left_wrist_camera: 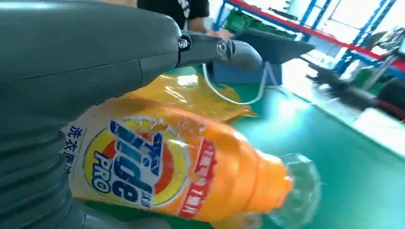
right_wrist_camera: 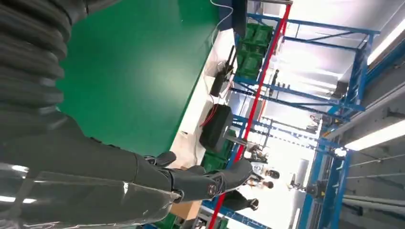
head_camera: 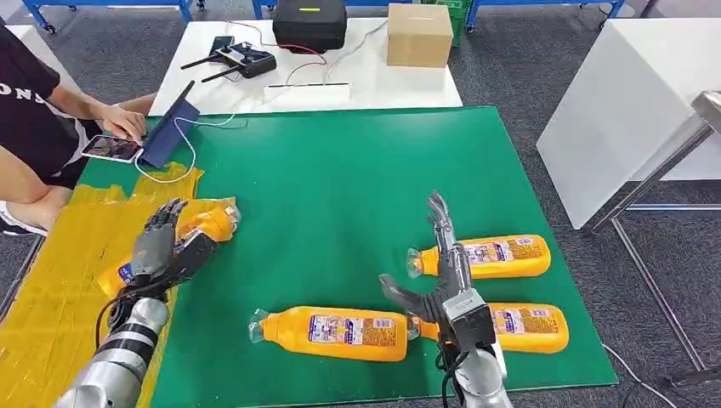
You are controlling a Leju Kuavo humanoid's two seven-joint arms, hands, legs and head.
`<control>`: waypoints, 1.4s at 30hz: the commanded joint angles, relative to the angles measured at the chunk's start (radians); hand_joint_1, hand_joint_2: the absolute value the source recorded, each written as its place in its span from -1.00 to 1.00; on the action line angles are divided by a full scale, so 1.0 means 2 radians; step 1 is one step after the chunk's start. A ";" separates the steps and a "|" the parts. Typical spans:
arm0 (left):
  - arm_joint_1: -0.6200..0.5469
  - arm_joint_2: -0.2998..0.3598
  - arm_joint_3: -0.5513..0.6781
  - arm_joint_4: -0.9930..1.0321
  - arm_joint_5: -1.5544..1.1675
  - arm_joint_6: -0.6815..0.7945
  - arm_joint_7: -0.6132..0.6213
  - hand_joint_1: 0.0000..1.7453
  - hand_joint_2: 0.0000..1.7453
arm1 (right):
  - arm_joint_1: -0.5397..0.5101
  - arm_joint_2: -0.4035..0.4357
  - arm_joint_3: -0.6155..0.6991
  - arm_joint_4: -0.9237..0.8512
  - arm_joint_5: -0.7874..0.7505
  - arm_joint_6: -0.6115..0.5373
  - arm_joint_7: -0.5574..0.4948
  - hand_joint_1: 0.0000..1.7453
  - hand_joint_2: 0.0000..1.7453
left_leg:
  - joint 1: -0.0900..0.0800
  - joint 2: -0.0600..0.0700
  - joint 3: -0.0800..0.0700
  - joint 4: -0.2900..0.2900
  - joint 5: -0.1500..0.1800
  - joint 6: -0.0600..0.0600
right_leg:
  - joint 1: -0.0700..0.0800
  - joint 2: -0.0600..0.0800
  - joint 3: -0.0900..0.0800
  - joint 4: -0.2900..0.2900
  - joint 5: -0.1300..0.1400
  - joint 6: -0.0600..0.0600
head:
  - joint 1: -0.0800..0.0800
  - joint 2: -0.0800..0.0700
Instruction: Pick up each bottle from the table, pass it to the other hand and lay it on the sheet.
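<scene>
Four orange bottles lie on the table, all on their sides, each with a clear cap and a printed label. One bottle [head_camera: 208, 223] rests on the yellow sheet [head_camera: 51, 289] at the left edge of the green mat [head_camera: 340, 170], its cap toward the mat; the left wrist view shows its round blue and yellow label and a red strip of print along its body. The left hand [head_camera: 161, 246] lies over this bottle with its fingers stretched out and its thumb along the bottle's side; whether it grips the bottle or merely rests on it, I cannot tell. The other three bottles lie on the mat near its front edge: the middle bottle [head_camera: 336, 333] with its cap to the left, the near right bottle [head_camera: 527, 327] beside it toward the front right corner, and the far right bottle [head_camera: 497, 257] just behind that one. The right hand [head_camera: 438, 272] is above the gap between these three, fingers spread wide and straight, thumb out to the side, holding nothing. A person [head_camera: 42, 119] sits at the mat's far left corner, a hand on a tablet [head_camera: 110, 148].
</scene>
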 commanded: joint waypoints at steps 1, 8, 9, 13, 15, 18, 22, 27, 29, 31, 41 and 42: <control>0.059 -0.028 -0.034 -0.152 0.083 -0.009 -0.025 -1.00 1.00 | -0.010 -0.009 -0.018 0.030 0.004 -0.001 -0.002 -1.00 1.00 | 0.001 0.000 0.000 0.000 -0.001 -0.001 | 0.001 -0.001 0.001 -0.001 0.000 0.000 | 0.000 0.000; 0.059 -0.013 -0.038 -0.122 0.045 0.039 0.005 -1.00 1.00 | -0.012 -0.009 -0.015 0.035 0.008 -0.002 -0.002 -1.00 1.00 | 0.001 0.001 0.000 0.000 -0.001 -0.001 | 0.001 0.000 0.000 -0.001 0.000 0.000 | 0.000 0.000; 0.057 -0.012 -0.037 -0.112 0.042 0.042 0.005 -1.00 1.00 | -0.012 -0.009 -0.014 0.035 0.008 -0.002 -0.002 -1.00 1.00 | 0.001 0.001 0.000 0.000 -0.001 -0.001 | 0.001 0.000 0.000 -0.001 0.000 -0.001 | 0.000 0.000; 0.069 -0.022 -0.034 -0.126 0.076 0.034 -0.021 -1.00 1.00 | -0.008 -0.012 -0.013 0.032 0.010 -0.004 -0.001 -1.00 1.00 | 0.001 0.000 0.000 0.000 0.000 -0.001 | 0.001 0.000 0.000 -0.001 0.000 0.000 | 0.000 0.000; 0.074 -0.024 -0.034 -0.139 0.079 0.035 -0.023 -1.00 1.00 | -0.006 -0.012 -0.012 0.031 0.010 -0.005 0.000 -1.00 1.00 | 0.001 0.000 0.000 0.000 -0.001 -0.001 | 0.001 0.000 0.000 -0.001 0.000 0.000 | 0.000 0.000; 0.086 -0.030 -0.031 -0.176 0.109 0.029 -0.036 -1.00 1.00 | -0.002 -0.012 -0.009 0.026 0.013 -0.008 0.000 -1.00 1.00 | 0.001 0.000 0.000 0.000 -0.001 -0.001 | 0.001 -0.001 0.000 -0.001 0.000 0.000 | 0.000 0.000; 0.108 -0.043 -0.029 -0.242 0.163 0.001 -0.058 -1.00 1.00 | 0.003 -0.013 -0.003 0.022 0.022 -0.015 0.002 -1.00 1.00 | 0.001 0.000 -0.001 0.000 -0.001 -0.001 | 0.001 -0.001 0.000 0.000 -0.001 0.000 | 0.000 0.000; 0.145 -0.071 -0.033 -0.356 0.250 -0.066 -0.069 -1.00 1.00 | 0.014 -0.019 0.036 0.001 0.108 -0.055 0.009 -1.00 1.00 | 0.001 0.000 -0.002 0.001 -0.001 0.000 | 0.001 0.000 -0.002 0.000 0.000 0.000 | 0.000 0.000; 0.160 -0.085 -0.032 -0.397 0.301 -0.110 -0.071 -1.00 1.00 | 0.013 -0.038 0.080 -0.005 0.194 -0.079 0.030 -1.00 1.00 | 0.001 0.000 -0.002 0.001 -0.001 -0.001 | 0.001 0.000 -0.002 0.000 0.000 0.000 | 0.000 0.000; 0.166 -0.089 -0.032 -0.410 0.308 -0.118 -0.070 -1.00 1.00 | 0.013 -0.042 0.097 -0.005 0.222 -0.089 0.042 -1.00 1.00 | 0.001 0.001 -0.002 0.001 -0.001 -0.001 | 0.001 0.000 -0.002 0.000 0.000 0.000 | 0.000 0.000; 0.176 -0.101 -0.030 -0.428 0.348 -0.156 -0.076 -1.00 1.00 | 0.003 -0.071 0.150 0.007 0.293 -0.097 0.071 -1.00 1.00 | 0.000 0.000 -0.002 0.000 0.000 0.000 | 0.000 0.000 -0.002 0.000 0.000 0.000 | 0.000 0.000; 0.181 -0.107 -0.032 -0.435 0.349 -0.159 -0.076 -1.00 1.00 | 0.000 -0.080 0.170 0.015 0.318 -0.101 0.084 -1.00 1.00 | 0.001 0.001 -0.001 0.000 -0.001 -0.001 | 0.001 0.000 -0.001 -0.001 -0.001 -0.001 | 0.000 0.000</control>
